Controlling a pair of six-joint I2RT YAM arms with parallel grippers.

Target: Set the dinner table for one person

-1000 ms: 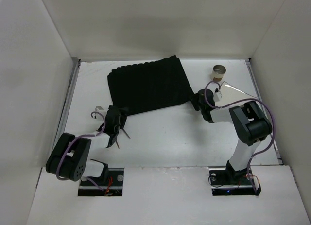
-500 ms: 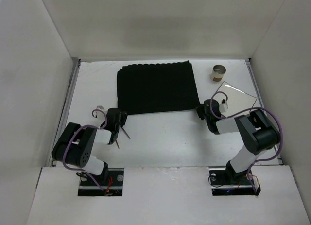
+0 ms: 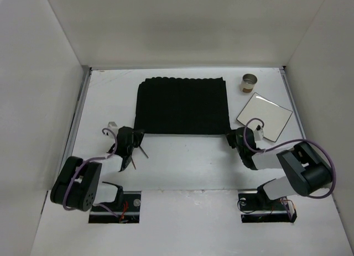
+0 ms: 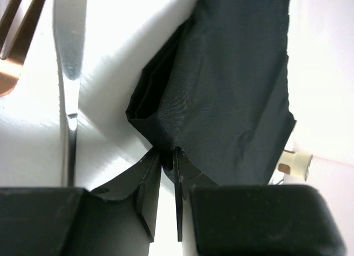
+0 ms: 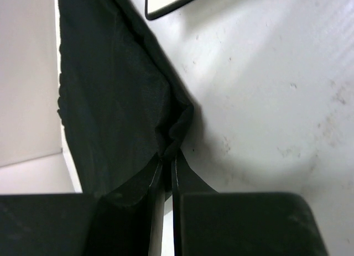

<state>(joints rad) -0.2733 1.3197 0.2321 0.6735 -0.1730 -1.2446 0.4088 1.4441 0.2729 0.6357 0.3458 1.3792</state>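
Worktop [image 3: 188, 162], matte white and walled on three sides, spreads beneath and ahead of both arms and carries everything here. A black cloth placemat [image 3: 182, 105] lies flat on it, spanning the gap between the two pincers and running beyond them toward the far wall.

The left pincer [image 3: 136, 135] is clenched on the mat's near left corner. From its wrist, the fabric rises in a bunched fold straight out of the nipped tips [image 4: 167, 156]. The right pincer [image 3: 231, 137] grasps the near right corner the same way, with the cloth puckered where the fingers meet [image 5: 167, 162].

A white square plate [image 3: 264, 116] with a dark rim lies just beyond the right pincer on its outer side, near the mat's edge but apart from it. A small cup [image 3: 249, 83] stands farther beyond that pincer, past the plate's far corner.

A silver knife [image 4: 67, 73] lies on the worktop close beside the left pincer, with a copper-coloured fork [image 4: 14, 40] just past it.
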